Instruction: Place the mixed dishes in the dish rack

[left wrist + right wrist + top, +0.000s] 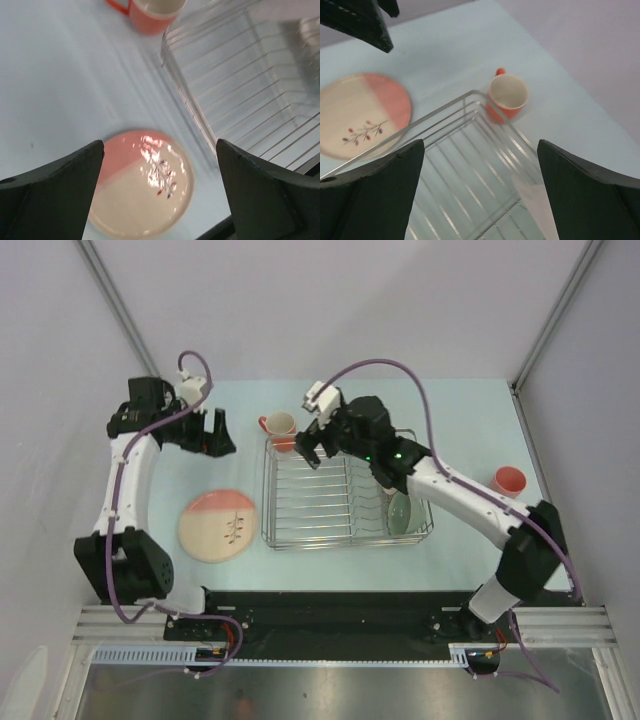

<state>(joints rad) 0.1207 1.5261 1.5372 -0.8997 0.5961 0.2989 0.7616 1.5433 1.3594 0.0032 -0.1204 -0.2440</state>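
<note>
The silver wire dish rack (340, 543) stands mid-table. A pale green bowl (403, 513) sits in its right end. The orange mug (279, 426) stands just outside the rack's far left corner. The pink plate with a twig mark (218, 525) lies flat to the rack's left. A pink tumbler (508, 480) stands at the far right. My left gripper (213, 435) hangs open above the table, beyond the plate (142, 190), holding nothing. My right gripper (313, 448) is open and empty over the rack's (445, 107) far left part, close to the mug (506, 97).
The right arm stretches diagonally across the rack's right end and above the bowl. A pale whitish shape (535, 200) shows inside the rack; I cannot tell what it is. Grey walls close the table in on three sides.
</note>
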